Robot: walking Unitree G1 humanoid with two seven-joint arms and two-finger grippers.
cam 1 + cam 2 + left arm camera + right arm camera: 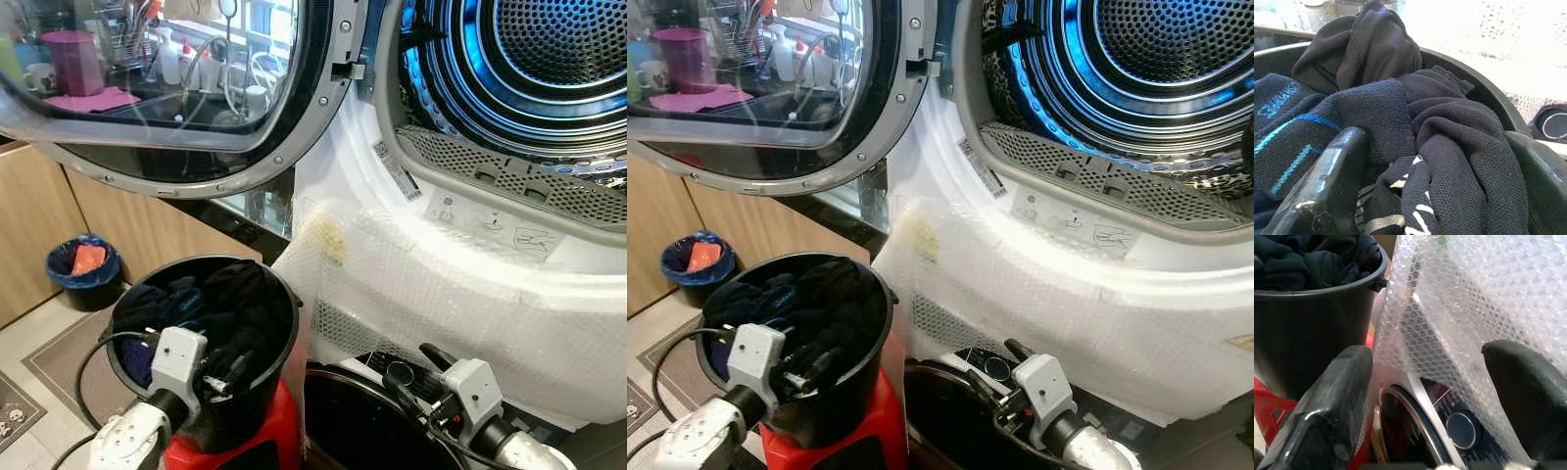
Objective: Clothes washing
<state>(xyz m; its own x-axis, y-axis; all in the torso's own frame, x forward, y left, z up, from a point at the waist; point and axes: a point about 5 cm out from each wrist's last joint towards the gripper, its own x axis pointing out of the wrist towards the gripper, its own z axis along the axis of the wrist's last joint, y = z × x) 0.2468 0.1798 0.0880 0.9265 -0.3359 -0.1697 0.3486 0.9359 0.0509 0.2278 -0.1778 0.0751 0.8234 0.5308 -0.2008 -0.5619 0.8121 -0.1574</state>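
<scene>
Left tool: low over the black bucket, its two black fingers spread apart and dipped into the heap of dark clothes; in the left wrist view one finger lies against a navy sock with light blue stripes, the other sits by the bucket's rim. Nothing is clamped between them.

Right tool: lower right, in front of the lower machine, fingers wide apart and holding nothing (the right wrist view looks between them at bubble wrap and a round dial).

Clothes: piled to the brim of the bucket, mostly black and navy; a black knit piece with white markings lies nearest the left tool.

Bucket: standing on a red stool, just beside the washer stack, left of it.

Dryer drum: open, lit blue inside, above the bubble wrap that drapes the front panel.

Door: swung open to the left, its glass letting through the view of a kitchen counter with bottles and a pink jug.

Floor: a small blue bin with something orange in it stands by the wooden cabinets.
</scene>
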